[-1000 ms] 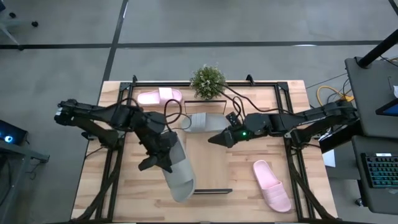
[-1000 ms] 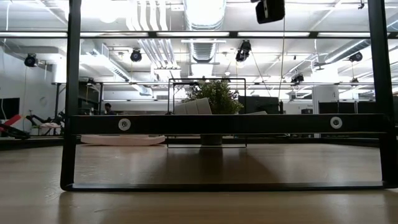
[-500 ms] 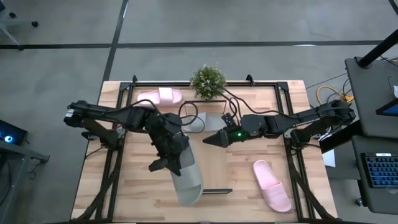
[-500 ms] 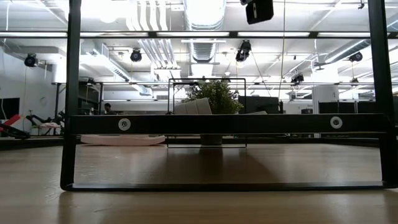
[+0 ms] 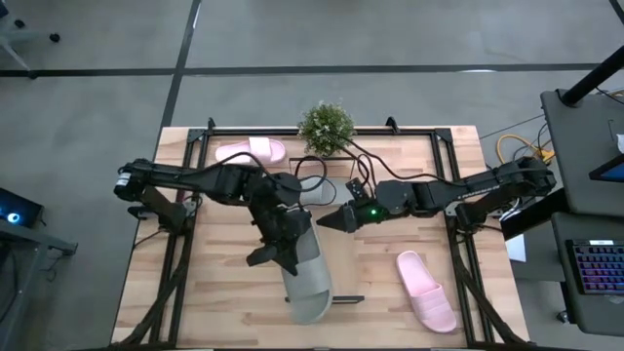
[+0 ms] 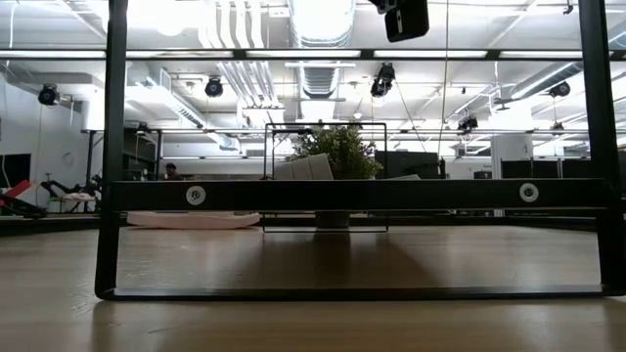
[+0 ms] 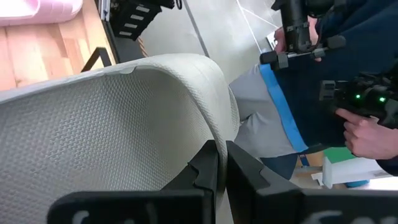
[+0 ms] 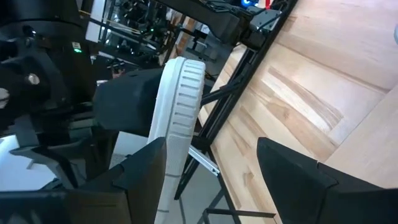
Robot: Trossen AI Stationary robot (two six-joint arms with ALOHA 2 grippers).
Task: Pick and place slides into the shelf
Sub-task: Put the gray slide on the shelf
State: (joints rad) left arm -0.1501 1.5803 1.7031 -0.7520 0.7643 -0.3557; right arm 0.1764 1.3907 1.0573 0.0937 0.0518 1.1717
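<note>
Left gripper [image 5: 283,255] clamps a grey slide [image 5: 306,281] above the shelf [image 5: 336,249]; right gripper [image 5: 327,220] partly open

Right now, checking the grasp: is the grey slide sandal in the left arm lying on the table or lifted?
Lifted: the left end effector is clamped on the grey textured slide sandal, carried above the tabletop.

Landmark: long narrow light-wood shelf board [image 5: 330,255], table centre. Small potted green plant [image 5: 326,128] behind it. Pale pink slide sandal [image 5: 250,151] behind-left; second pale pink sandal [image 5: 426,291] front-right. Grey slide sandal [image 5: 304,275] over its front-left edge.
</note>
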